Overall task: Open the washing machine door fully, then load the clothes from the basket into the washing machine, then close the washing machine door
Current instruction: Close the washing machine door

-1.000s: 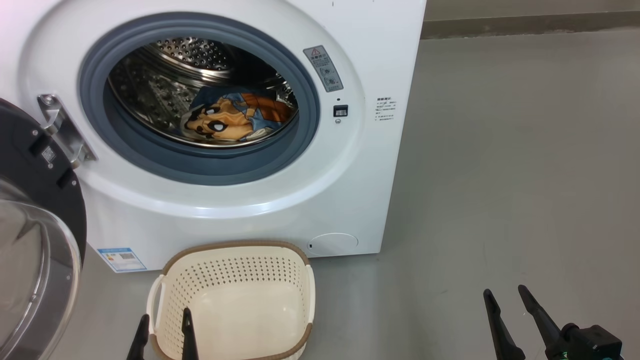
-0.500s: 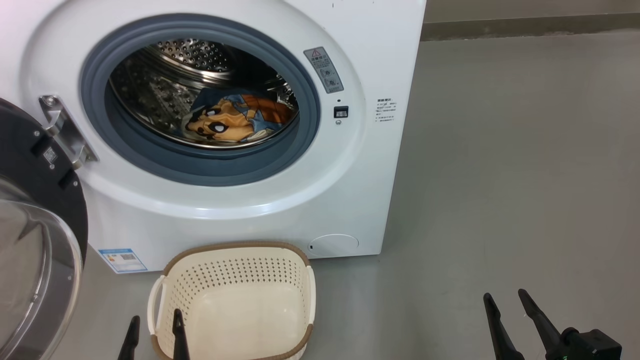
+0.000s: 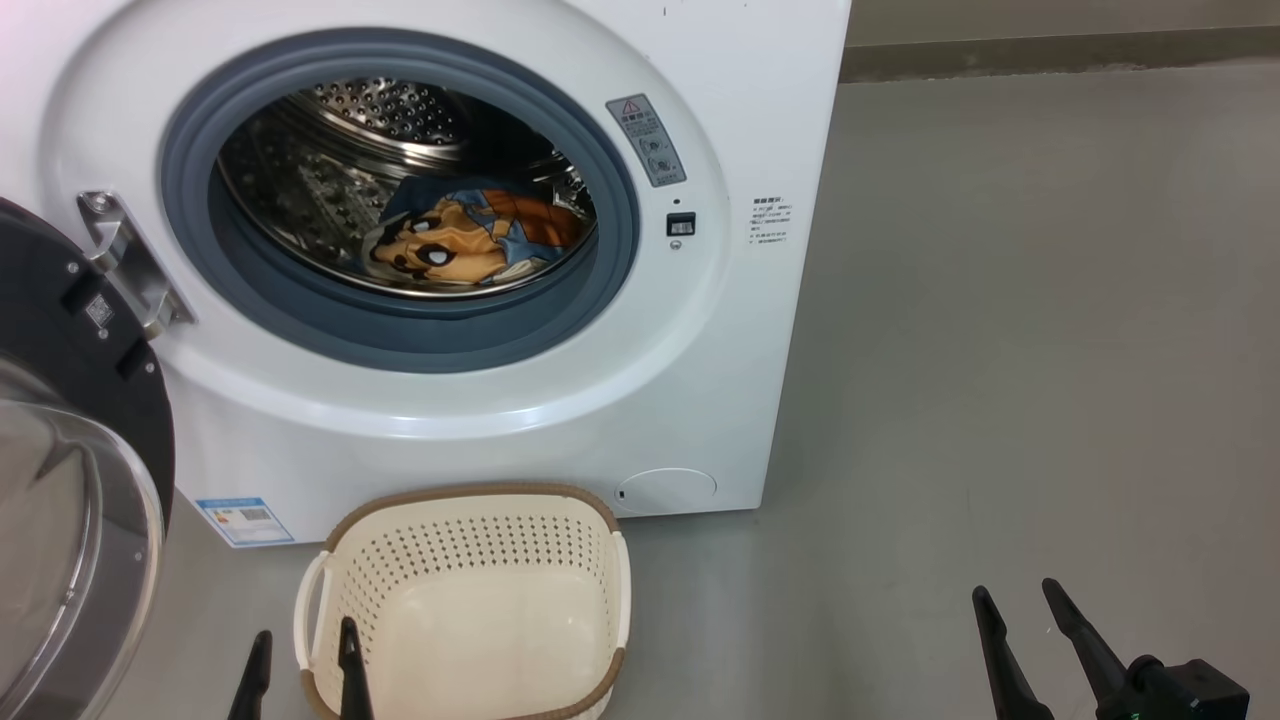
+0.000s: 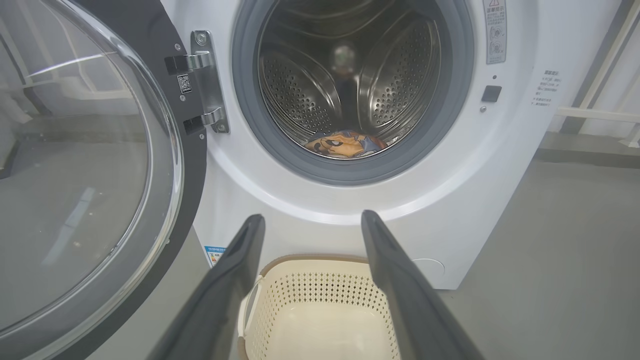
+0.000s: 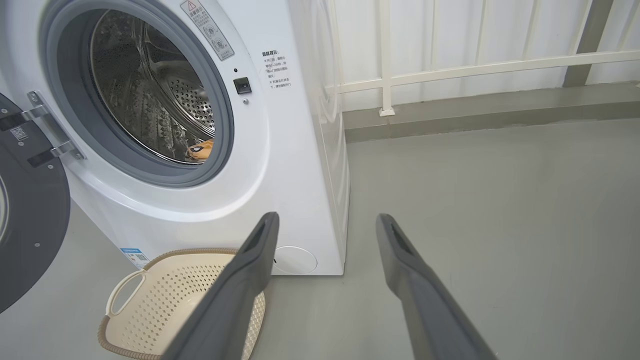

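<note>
Lying in washing machine [image 3: 700,400], clothes [image 3: 460,245], grey warning label [image 3: 647,140], writing perhaps Chinese

L end effector [image 3: 305,630] low at bottom-left, spread, empty; R end effector [image 3: 1015,588] bottom-right, spread, empty, tips up.

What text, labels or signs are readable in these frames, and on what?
Nothing reads clearly.
Grey warning sticker on the washing machine: red triangle sign, characters too small.
Printed notice beside it: blurred.
Blue label: too small.
Code sticker on the washing machine door: too small.
</note>
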